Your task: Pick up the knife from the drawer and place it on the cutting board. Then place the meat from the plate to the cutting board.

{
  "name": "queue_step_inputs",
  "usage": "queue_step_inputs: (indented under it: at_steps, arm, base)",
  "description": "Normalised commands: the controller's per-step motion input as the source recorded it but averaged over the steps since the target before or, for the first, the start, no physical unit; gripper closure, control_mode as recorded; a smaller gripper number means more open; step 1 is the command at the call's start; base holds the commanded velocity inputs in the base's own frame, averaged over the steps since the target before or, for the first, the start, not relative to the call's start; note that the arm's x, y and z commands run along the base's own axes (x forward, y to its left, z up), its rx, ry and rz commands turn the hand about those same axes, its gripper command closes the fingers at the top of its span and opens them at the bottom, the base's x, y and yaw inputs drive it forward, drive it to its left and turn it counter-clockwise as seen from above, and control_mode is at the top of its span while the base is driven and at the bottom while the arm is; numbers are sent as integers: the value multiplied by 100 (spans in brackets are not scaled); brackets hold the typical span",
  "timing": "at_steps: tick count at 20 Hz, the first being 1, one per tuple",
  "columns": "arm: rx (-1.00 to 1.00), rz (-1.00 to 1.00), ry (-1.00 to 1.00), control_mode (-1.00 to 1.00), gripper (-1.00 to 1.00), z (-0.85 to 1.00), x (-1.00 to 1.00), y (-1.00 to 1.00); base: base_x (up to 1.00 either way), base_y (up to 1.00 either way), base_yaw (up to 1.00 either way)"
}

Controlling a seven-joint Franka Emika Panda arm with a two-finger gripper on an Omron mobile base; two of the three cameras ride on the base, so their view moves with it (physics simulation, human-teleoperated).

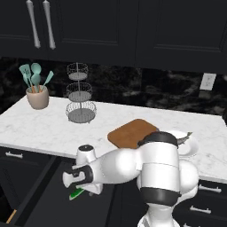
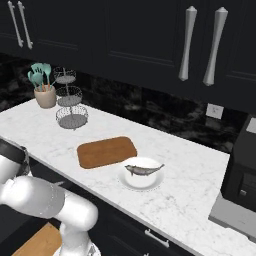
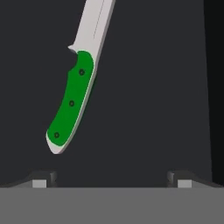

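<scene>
Two spread jaws are poised over the green-handled, silver-bladed knife (image 3: 72, 103) in the black drawer (image 1: 44, 195); descent and closure judged next.

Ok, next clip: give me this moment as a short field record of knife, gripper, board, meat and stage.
knife: lying in the open drawer, green handle toward the gripper, not gripped
gripper: open, above the drawer, fingertips wide apart, knife handle off-centre toward one fingertip
cutting board: bare, on the counter beside the plate
meat: fish on the plate
stage: knife pick not yet made
</scene>
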Motion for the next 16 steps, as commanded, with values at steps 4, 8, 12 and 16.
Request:
queue_step_inputs:
  at_steps: [4,8,12,16]
  arm:
    - [-7,-4,0,-100,-100,-12,28,21]
    - [-8,-2,0,-100,-100,-21,22,17]
    - [-8,-1,0,-100,-100,-31,27,12]
    - [-4,0,0,-100,-100,-33,21,6]
  base:
    - [0,0,0]
    - [0,0,0]
    - [0,0,0]
    - [0,0,0]
